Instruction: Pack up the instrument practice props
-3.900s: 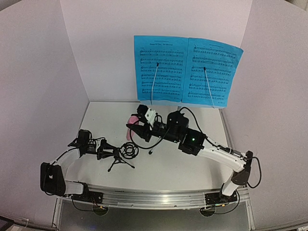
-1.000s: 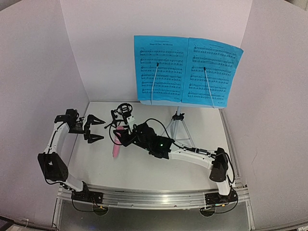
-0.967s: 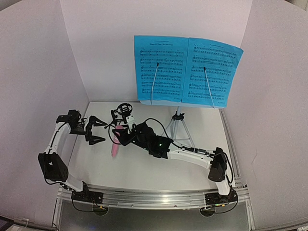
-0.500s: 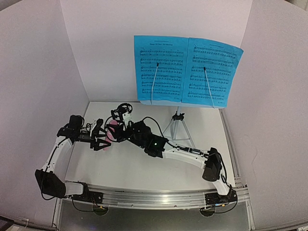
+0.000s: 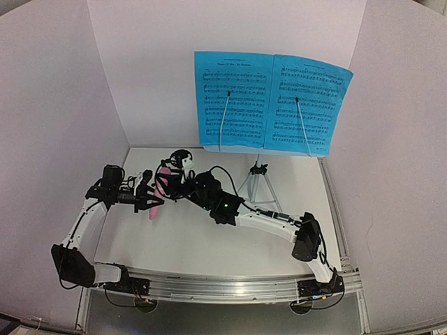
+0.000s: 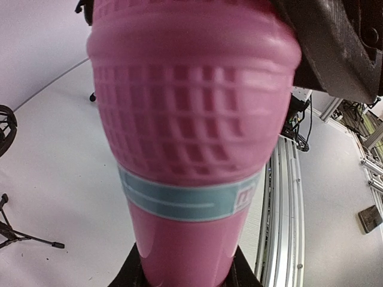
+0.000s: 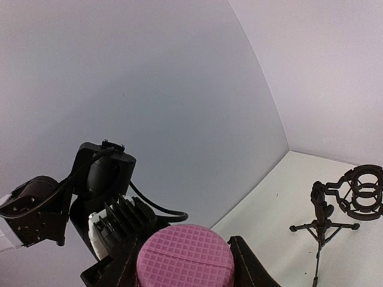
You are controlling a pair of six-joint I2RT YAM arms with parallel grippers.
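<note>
Item: mic (image 5: 160, 183), tilted, well left of the music stand (image 5: 258, 183); the mic stand (image 5: 180, 159) is just behind it, also left of the music stand. I read the left gripper (image 5: 152, 201) clenched on its handle and the right gripper (image 7: 185, 257) grasping its head. Sheets (image 5: 269, 101) rest on the music stand.

A white table (image 5: 195, 246) is enclosed on three sides by pale walls (image 5: 140, 70) and bordered along its near edge by a metal rail (image 5: 223, 287).
</note>
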